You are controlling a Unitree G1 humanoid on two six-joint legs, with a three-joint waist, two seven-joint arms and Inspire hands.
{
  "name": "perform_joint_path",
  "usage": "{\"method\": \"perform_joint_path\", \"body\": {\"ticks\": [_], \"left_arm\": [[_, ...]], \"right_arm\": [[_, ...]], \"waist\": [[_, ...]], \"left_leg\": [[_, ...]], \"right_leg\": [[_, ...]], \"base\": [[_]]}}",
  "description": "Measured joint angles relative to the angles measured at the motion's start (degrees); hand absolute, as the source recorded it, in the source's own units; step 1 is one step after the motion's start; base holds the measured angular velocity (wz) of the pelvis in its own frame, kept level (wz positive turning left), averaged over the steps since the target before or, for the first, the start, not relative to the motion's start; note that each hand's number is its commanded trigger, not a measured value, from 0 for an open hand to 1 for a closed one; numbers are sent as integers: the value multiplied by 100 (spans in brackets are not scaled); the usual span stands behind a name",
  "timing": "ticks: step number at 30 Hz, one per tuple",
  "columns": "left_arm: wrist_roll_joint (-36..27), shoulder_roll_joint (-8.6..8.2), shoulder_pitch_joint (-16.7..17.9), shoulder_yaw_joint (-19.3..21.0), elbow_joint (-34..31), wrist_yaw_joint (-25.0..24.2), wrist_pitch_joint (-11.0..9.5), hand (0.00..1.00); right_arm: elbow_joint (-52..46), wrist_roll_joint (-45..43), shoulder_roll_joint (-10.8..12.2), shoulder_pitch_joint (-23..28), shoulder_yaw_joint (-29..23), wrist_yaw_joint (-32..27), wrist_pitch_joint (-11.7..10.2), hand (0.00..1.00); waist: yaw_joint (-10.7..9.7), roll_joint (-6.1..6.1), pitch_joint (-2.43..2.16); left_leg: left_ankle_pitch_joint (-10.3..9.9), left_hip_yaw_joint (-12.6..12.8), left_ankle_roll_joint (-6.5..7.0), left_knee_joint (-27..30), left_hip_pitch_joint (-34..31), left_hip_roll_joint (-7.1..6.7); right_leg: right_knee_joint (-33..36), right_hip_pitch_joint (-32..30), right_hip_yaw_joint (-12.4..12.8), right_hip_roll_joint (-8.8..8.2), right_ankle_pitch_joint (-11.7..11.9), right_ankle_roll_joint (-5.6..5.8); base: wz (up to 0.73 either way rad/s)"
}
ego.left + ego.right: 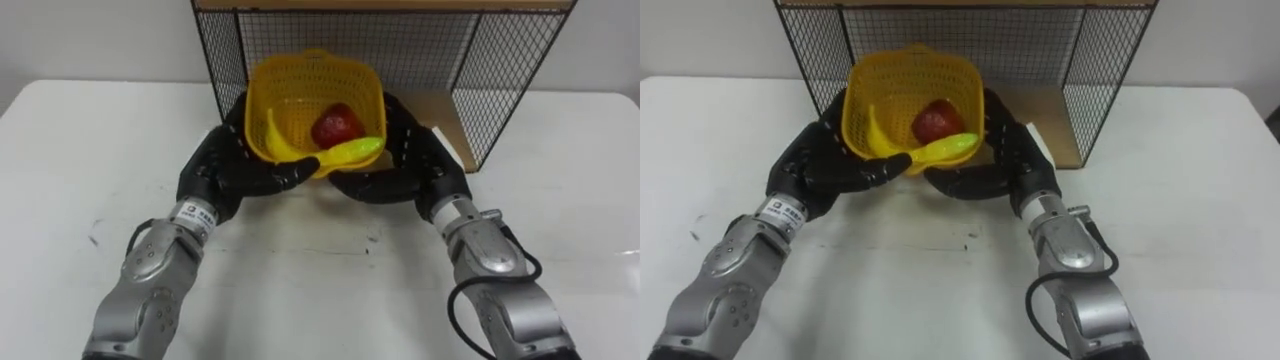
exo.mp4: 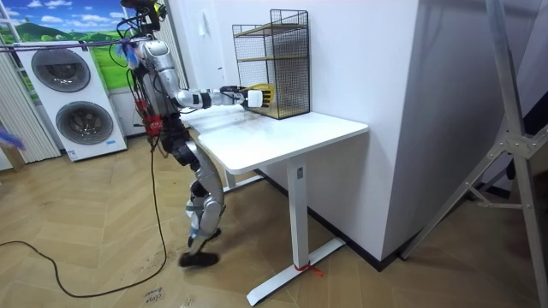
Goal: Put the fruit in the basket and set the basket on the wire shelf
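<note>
I hold a yellow plastic basket (image 1: 300,78) off the white table (image 1: 560,200) between both hands, right at the open front of the black wire shelf (image 1: 440,55). Inside it lie a red apple (image 1: 338,125) and a yellow banana (image 1: 290,148) whose tip juts over the front rim. My left hand (image 1: 225,165) cups the basket's left side and my right hand (image 1: 415,160) cups its right side, with both thumbs curled under its front. In the room view the basket (image 2: 259,96) sits at the shelf's (image 2: 274,64) lower level.
The shelf's wooden bottom board (image 1: 445,115) shows bare behind the basket, and a wooden top board lies above it. The table (image 2: 282,133) stands against a white wall. Washing machines (image 2: 81,111) stand behind the robot at the room view's left.
</note>
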Motion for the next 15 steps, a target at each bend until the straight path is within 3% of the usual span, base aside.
{"method": "perform_joint_path", "body": {"ticks": [1, 2, 3, 10, 15], "left_arm": [[1, -16, 0, 5, 1, 7, 0, 0], [-4, -29, -1, -12, 3, 11, 0, 0], [-14, -46, 2, -27, 98, 32, -1, 0], [111, -134, -5, -5, 97, 173, 33, 0], [172, -135, -10, 6, 83, 171, 97, 0]], "right_arm": [[56, -1, 1, -1, -2, -59, 0, 0], [77, 2, -3, -5, 2, -71, 0, 0], [178, 10, -30, 2, 16, -76, 1, 0], [224, 72, 2, -62, -12, -35, 5, 0], [223, 69, 7, -71, -36, -32, 10, 0]], "waist": [[-6, 5, -2], [-21, 20, 9], [-65, 118, -37], [-24, 177, -43], [-36, 186, -54]], "left_leg": [[-6, 15, -11, -54, 88, -1], [-14, 10, -26, -71, 129, -2], [-23, -14, -43, -155, 244, 45], [84, 3, -206, -666, 534, 317], [128, 31, -249, -697, 493, 408]], "right_leg": [[-689, 45, 3, 115, 89, -57], [-947, 63, 9, 173, 285, -146], [-1157, 262, 16, 243, 394, -215], [-2012, 708, 31, 623, 830, -336], [-2347, 772, 51, 745, 1021, -381]], "base": [[3], [17], [10], [-7], [-8]]}}
